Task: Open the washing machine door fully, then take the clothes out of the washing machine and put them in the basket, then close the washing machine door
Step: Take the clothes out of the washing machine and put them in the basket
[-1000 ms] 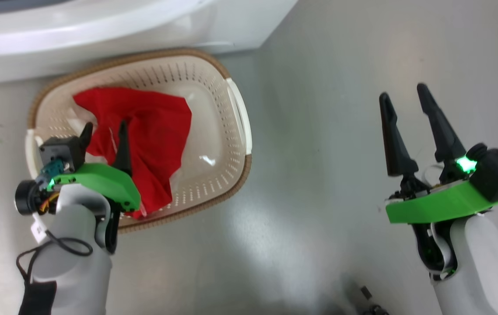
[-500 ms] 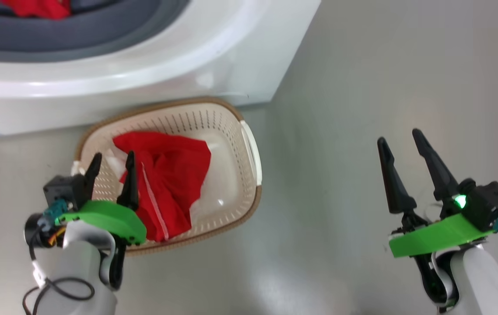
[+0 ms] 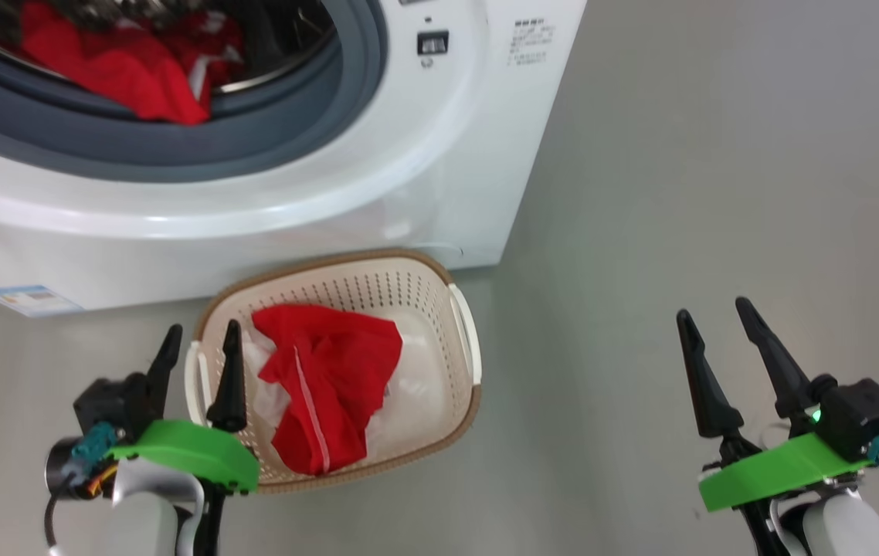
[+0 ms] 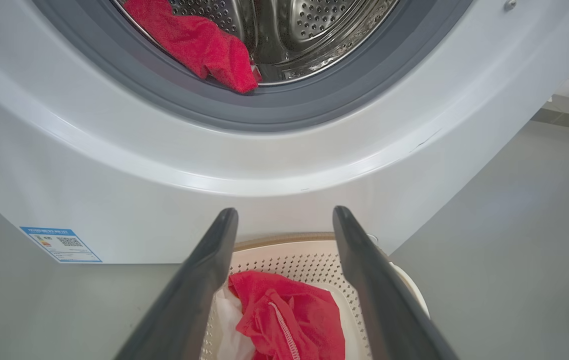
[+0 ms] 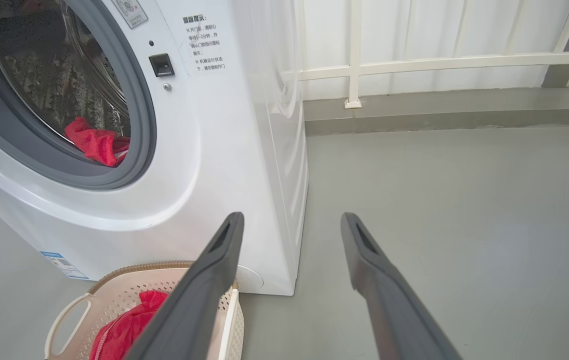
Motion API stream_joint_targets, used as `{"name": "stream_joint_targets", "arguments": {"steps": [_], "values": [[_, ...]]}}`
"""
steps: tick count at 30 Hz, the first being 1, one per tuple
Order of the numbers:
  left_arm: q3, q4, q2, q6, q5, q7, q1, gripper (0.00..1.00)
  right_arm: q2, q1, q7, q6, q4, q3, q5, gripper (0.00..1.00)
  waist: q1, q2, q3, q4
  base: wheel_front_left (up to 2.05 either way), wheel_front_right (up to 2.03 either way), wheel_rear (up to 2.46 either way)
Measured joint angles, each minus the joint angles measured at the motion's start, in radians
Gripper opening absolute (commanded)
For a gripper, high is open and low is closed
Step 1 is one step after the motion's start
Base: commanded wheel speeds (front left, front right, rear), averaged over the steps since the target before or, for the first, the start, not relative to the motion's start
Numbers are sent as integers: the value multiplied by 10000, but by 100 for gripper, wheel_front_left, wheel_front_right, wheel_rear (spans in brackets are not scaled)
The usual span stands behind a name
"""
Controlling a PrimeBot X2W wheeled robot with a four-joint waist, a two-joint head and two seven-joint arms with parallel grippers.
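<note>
Left tool (image 3: 203, 327): fingers spread wide, nothing btwn them. In head view it straddles the left handle of the basket (image 3: 347, 261), w/ one finger over the basket's left edge and the other over bare floor (image 3: 679, 170) just outside the rim. Can't tell how high above it hangs.

Right tool (image 3: 712, 307): also spread and empty, over floor, well apart to the right of the basket.

The basket stands on the floor, close against the front of the washing machine (image 3: 455, 154), below the port's lower right. Inside it, red clothes (image 3: 331, 371) w/ thin white trim are bunched left of centre on a white cloth (image 3: 262, 386). The right part of the basket's bottom is bare. The pile lies just right of the left tool, not touched. In left wrist view it shows low down btwn the two fingers.

A red garment (image 3: 123, 69) lies in the drum (image 4: 304, 30) at the port's lower lip, against the grey rubber ring (image 4: 264, 112). It's far from both tools, beyond & above the left one. In right wrist view it's up at far left, w/ the basket low left, partly behind one finger.

There's a blue label (image 3: 22, 297) at the machine's lower left corner, far of the left tool.
</note>
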Motion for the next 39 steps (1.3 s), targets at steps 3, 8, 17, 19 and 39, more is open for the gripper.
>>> {"name": "stream_joint_targets", "arguments": {"steps": [3, 8, 17, 19, 39], "values": [[4, -401, 4, -40, -19, 0, 348, 100, 23, 215, 0, 0, -2, -88, -38, 100, 0, 0, -325, 77, 0, 0, 0], [-13, -1126, 6, -69, -15, 0, 911, 100, 56, 594, 0, 0, 0, -265, -38, 100, 0, 0, -775, 216, 0, 0, 0], [54, -2429, 27, -44, 4, 0, 2231, 100, 104, 1251, 2, 0, 6, -466, -46, 100, 0, 0, -1445, 334, 0, 0, 0], [58, -2671, 40, -8, 13, 0, 2489, 100, 104, 1376, 2, 0, 4, -543, -48, 100, 0, 0, -1554, 340, 0, 0, 0], [-136, -4289, 134, 734, 52, 0, 4083, 100, 167, 1926, 2, 0, -71, -621, -50, 100, 0, 0, -1792, 294, 0, 0, 0]]}}
